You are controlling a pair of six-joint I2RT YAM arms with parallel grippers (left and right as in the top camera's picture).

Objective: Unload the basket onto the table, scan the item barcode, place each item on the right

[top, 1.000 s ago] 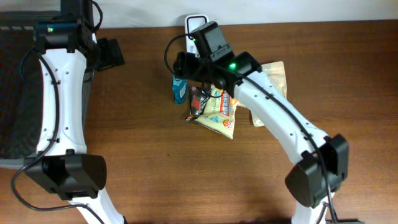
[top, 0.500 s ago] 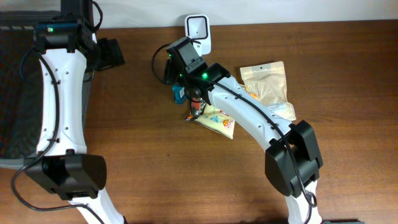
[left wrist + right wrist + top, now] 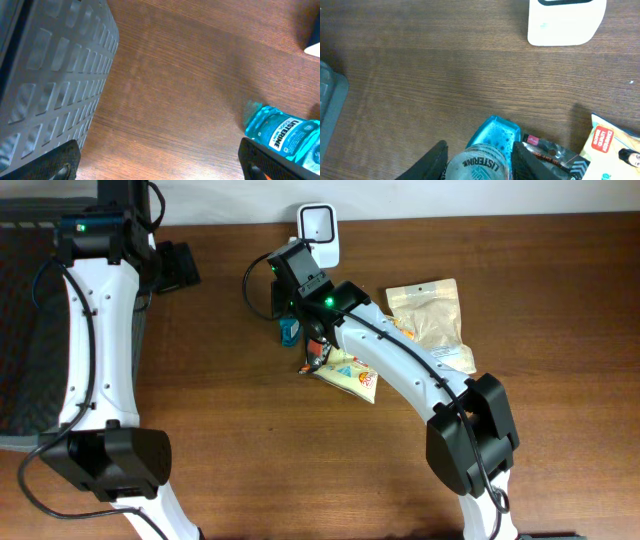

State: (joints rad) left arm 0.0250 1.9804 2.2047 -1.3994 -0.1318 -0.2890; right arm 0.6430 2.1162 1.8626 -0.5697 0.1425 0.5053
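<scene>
The teal mouthwash bottle, its label reading "LISTERINE" in both wrist views, sat on the brown tabletop just nearer than the white scanner and slightly to its left. The right tool was clenched around it, one dark finger lying against each side of the bottle. Touching the bottle on its right lay a dark snack wrapper. Beyond that lay a yellow packet with a red label whose print was too small to read. A beige pouch rested farther right, against the edge of the pile. The left tool hung released over bare wood at the far left. Its fingertips were spread wide with nothing between them. It hung beside a grey slotted basket, well apart from the bottle.
</scene>
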